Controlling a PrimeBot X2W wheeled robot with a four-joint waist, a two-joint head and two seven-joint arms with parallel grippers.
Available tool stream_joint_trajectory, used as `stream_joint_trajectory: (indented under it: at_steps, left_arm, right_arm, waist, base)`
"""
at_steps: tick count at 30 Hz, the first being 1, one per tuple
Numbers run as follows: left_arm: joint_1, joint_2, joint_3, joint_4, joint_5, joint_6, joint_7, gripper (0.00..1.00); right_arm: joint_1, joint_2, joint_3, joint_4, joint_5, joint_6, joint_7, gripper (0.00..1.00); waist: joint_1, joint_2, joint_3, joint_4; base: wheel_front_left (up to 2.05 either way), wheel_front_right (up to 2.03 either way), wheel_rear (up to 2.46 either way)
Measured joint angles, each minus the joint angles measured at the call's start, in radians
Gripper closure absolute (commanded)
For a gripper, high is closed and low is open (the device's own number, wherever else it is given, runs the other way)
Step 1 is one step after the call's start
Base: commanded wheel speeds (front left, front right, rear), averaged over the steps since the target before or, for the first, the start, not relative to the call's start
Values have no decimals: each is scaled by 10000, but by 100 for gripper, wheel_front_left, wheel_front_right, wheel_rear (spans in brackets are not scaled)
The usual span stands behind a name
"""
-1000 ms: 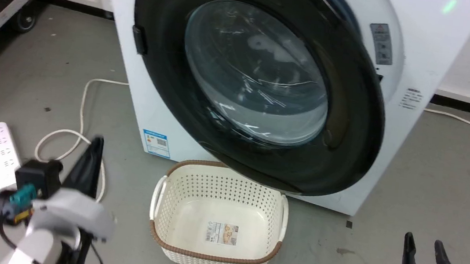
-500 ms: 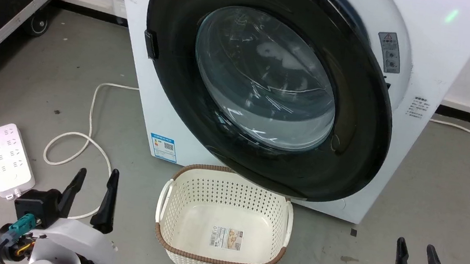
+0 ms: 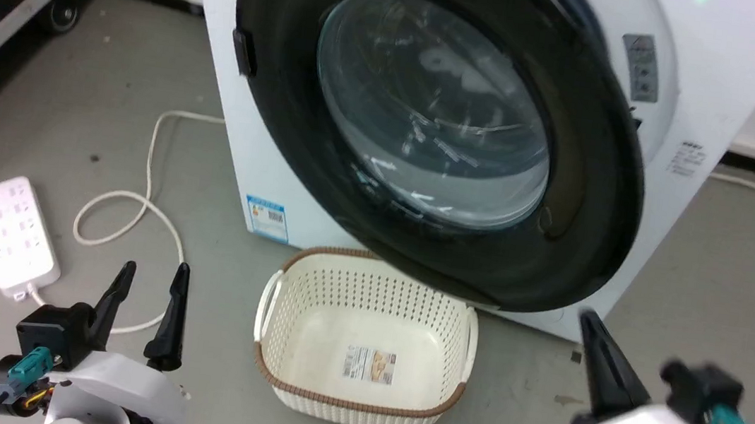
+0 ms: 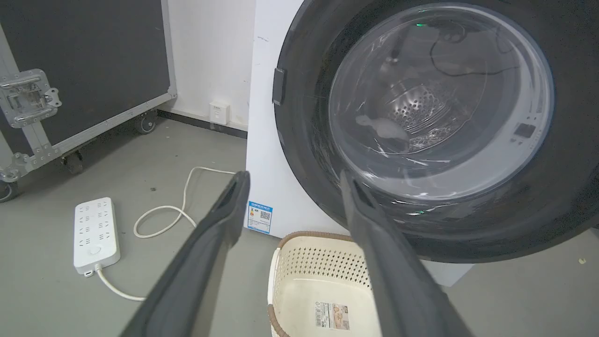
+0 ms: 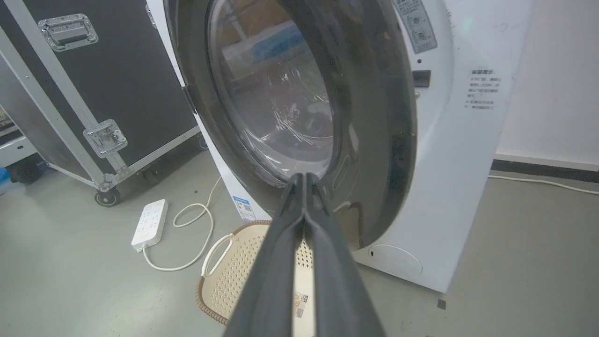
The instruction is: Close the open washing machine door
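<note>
The right gripper point(image 3: 589, 323) sat blurred at the lower right of the head view, its two dark fingers pressed together into a single wedge and holding nothing. The tip pointed up at the lower right rim of the washing machine door point(image 3: 430, 125). In the right wrist view the same gripper point(image 5: 304, 177) showed its fingers flat against each other, tips lying over the door's point(image 5: 281, 93) lower black frame. Whether they touched it could not be told.

The left gripper point(image 3: 155, 270) stood at the lower left of the head view with its fingers spread wide and empty, well apart from the door. In its own wrist view, the left gripper point(image 4: 294, 178) had open air between its fingers.

The door filled the upper centre of the head view, ajar. In the right wrist view its right edge stood off the white front of the washing machine point(image 5: 449, 187).

A cream perforated basket point(image 3: 356, 403) sat on the floor just below the door. A white power strip point(image 3: 11, 241) with a looping cable point(image 3: 137, 202) lay at the left.
</note>
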Motion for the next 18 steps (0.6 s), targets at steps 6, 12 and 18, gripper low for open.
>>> stream_joint_trajectory:
  at_steps: [6, 12, 18]
  left_arm:
    - [-327, -29, 35, -159, 17, -115, -44, 0]
    - [-746, -102, 44, -86, 69, -265, -79, 0]
    - [-1073, -182, 81, 6, 102, -424, -88, 0]
  right_arm:
    - [-2240, -2, -443, 1243, -502, 0, 502, 100]
    - [-3275, -6, -1406, 2424, -790, 0, 205, 100]
    - [-4266, 48, -2293, 3168, -1152, 25, -125, 100]
  waist:
    - [2, 0, 872, 266]
    - [2, 0, 1554, 527]
    - [1, 1, 2098, 683]
  base:
    - [0, 0, 0]
    - [0, 0, 0]
    - [0, 0, 0]
